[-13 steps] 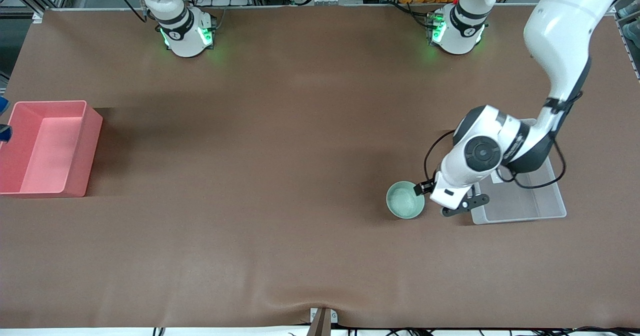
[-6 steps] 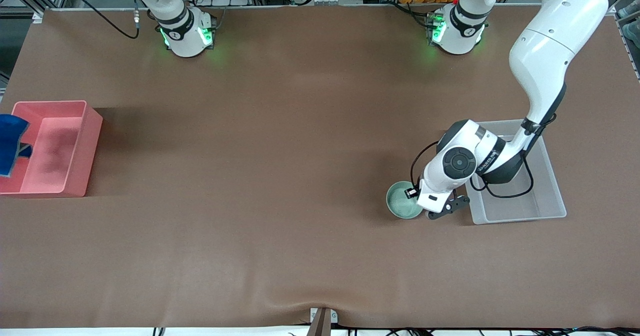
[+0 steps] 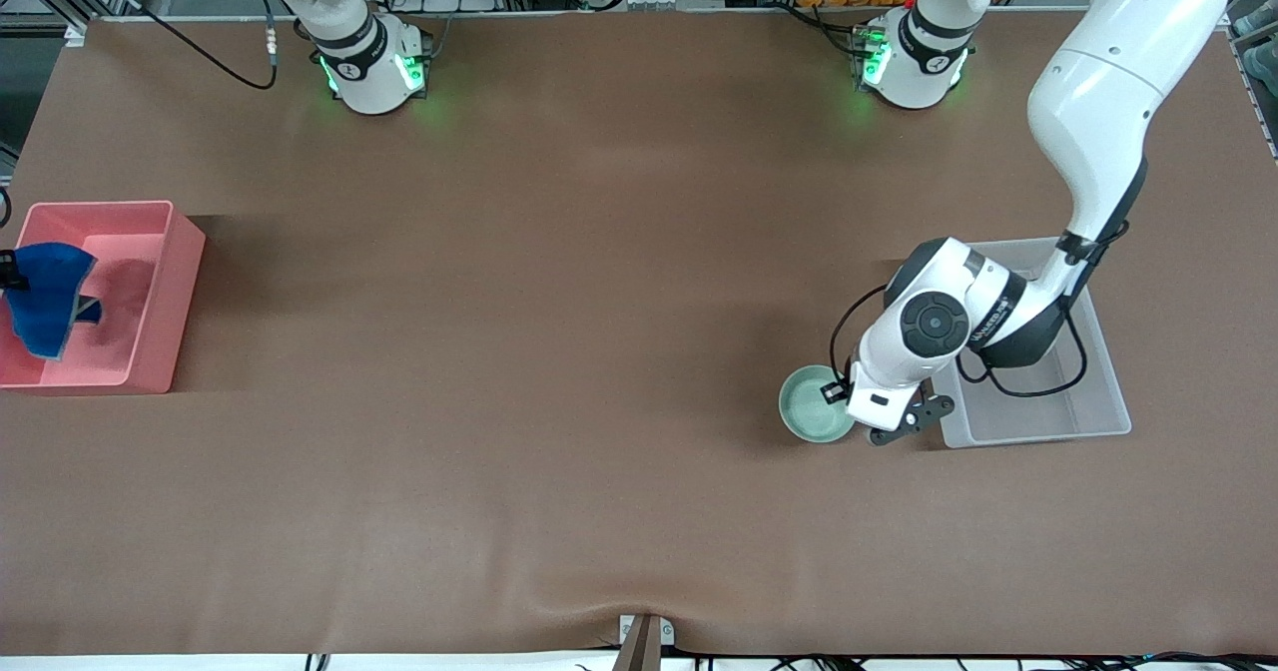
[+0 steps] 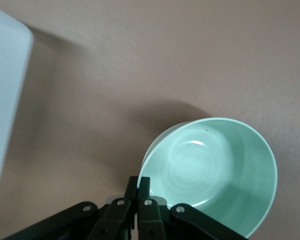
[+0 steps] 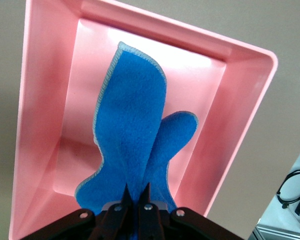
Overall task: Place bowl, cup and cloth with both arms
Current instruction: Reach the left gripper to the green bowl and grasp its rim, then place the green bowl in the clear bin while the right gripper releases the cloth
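Front view, brown table point(image 3: 559, 282), pink bin point(image 3: 150, 351)

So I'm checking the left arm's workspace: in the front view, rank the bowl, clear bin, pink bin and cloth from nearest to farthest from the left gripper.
1. Bowl: the left gripper is shut on its rim.
2. Clear bin: right beside the gripper, at the left arm's end.
3. Pink bin: at the right arm's end.
4. Cloth: hanging from the right gripper over the pink bin.

bowl point(image 3: 814, 418): pale mint green
cloth point(image 5: 132, 150): royal blue, grey edge trim
bin point(image 3: 160, 297): pink
tray point(image 3: 1098, 411): translucent grey
table point(image 3: 549, 351): brown
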`<state>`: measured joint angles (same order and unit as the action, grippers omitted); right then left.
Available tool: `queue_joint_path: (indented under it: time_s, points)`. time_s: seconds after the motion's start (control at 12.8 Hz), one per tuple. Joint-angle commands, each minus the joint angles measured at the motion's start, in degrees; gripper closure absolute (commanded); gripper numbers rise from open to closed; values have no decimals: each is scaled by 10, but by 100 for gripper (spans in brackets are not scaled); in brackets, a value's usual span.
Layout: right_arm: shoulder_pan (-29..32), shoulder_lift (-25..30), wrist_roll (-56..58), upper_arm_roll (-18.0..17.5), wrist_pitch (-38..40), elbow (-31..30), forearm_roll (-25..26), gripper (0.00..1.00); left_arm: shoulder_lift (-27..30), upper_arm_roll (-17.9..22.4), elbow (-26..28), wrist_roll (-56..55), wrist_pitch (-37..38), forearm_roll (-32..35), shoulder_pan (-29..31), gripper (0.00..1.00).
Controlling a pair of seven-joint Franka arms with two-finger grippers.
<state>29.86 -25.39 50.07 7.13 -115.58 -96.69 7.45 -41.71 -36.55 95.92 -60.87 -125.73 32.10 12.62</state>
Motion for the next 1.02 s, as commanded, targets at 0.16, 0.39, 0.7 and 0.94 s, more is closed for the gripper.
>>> queue_joint_path:
  time_s: [0.16,0.39,0.7,0.94]
  points:
    - [11,-26,12,-10,5,11,-30,100,96,-32,8,110,65,-7,84,100]
    - [12,-41,12,-10,1,11,-32,100,117,-107,8,255,92,-41,224,100]
    - [11,-55,11,-10,-9,12,-33,100,113,-131,41,365,114,-42,323,100]
    - [10,-71,5,-10,-15,12,-37,100,100,-129,71,371,107,-41,348,100]
